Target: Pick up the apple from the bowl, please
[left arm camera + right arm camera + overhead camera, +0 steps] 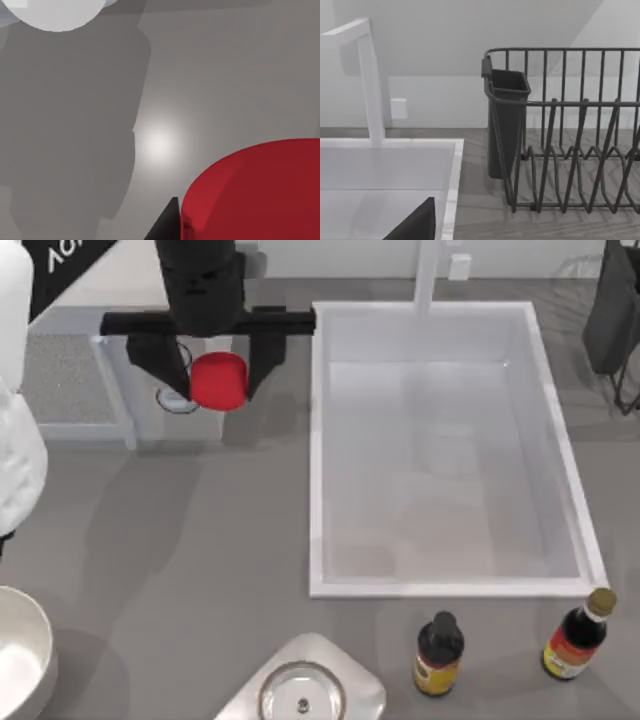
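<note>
The red apple (218,378) hangs over the grey counter at the back left, just left of the sink. My left gripper (213,390) is shut on the apple, with a black finger on either side of it. In the left wrist view the apple (255,190) looms close beside one dark fingertip (167,225). The white bowl (18,665) stands far off at the front left corner, cut by the picture's edge. My right gripper (415,225) shows as a dark edge in the right wrist view, parked by the sink's back right.
A white sink (318,460) with a faucet (428,275) takes up the middle and right. Two dark sauce bottles (438,653) (578,635) stand in front of it. A metal-rimmed round piece (303,690) sits at the front. A dark dish rack (570,140) stands back right.
</note>
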Motion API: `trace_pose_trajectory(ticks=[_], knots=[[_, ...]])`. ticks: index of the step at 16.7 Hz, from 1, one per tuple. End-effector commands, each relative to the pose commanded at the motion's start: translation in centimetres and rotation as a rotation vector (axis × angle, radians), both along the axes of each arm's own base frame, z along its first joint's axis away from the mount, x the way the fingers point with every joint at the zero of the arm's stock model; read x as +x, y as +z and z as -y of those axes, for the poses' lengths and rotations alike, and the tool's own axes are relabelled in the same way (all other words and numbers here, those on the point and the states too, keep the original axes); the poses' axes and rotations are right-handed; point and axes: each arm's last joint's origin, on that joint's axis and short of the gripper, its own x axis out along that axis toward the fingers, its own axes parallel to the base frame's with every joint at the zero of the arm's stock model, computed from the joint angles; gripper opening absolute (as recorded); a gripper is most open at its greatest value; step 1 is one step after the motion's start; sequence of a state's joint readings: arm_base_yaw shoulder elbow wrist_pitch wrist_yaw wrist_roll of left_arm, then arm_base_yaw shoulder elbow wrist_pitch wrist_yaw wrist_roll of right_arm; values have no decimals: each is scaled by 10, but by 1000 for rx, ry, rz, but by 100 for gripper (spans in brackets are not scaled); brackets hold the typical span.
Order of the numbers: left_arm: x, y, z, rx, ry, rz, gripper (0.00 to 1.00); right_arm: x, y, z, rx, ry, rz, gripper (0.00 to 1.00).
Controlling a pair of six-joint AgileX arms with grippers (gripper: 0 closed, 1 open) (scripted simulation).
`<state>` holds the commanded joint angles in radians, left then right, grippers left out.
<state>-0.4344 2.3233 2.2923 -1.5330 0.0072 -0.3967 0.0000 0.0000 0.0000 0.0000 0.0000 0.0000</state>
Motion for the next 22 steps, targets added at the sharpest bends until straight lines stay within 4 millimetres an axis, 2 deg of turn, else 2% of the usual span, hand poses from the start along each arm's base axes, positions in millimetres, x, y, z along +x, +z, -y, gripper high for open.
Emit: trace_pose_trajectory(ticks=[5, 7, 9, 13, 22], knots=[[-1, -62, 1, 5, -2, -11, 0, 0, 0, 0, 0, 0, 0, 100], [-3, -79, -1, 5, 2, -7, 0, 0, 0, 0, 0, 0, 0, 100], [-3, -87, -4, 5, 6, -5, 0, 0, 0, 0, 0, 0, 0, 100], [-3, -87, -4, 5, 7, -5, 0, 0, 0, 0, 0, 0, 0, 100], [-3, -87, -4, 5, 7, -5, 68, 0, 0, 0, 0, 0, 0, 100]])
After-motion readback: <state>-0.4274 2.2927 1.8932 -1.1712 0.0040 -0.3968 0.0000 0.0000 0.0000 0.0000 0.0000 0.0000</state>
